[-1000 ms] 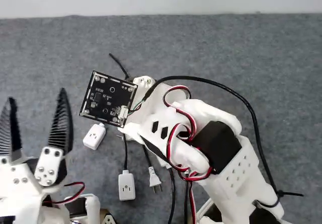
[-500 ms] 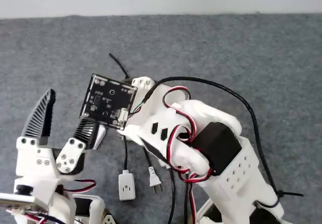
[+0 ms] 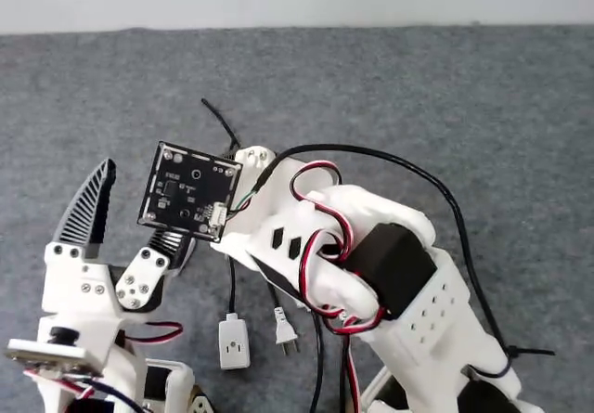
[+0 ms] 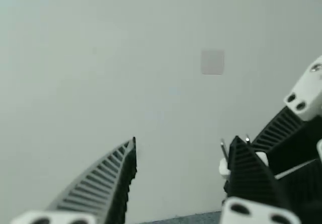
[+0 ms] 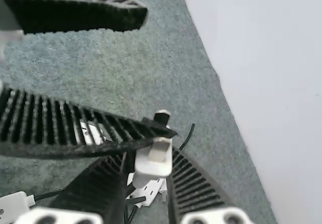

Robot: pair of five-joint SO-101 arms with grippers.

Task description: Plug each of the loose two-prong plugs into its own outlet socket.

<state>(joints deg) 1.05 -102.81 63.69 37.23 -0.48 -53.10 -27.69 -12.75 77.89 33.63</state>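
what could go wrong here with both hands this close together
The open left hand sits right beside the right hand, which grips a white plug; a bump could twist the plug loose. Black cords run under the right arm near the socket and might snag as it moves.

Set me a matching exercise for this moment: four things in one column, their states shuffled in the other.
Things:
1. left gripper
2. right gripper
3. socket
4. loose plug

States:
A. lies on the carpet with its prongs bare
B. open, nothing between its fingers
C. lies on the carpet with nothing plugged in
D. shut on a white plug

Pairs: 1-B, 2-D, 3-C, 4-A
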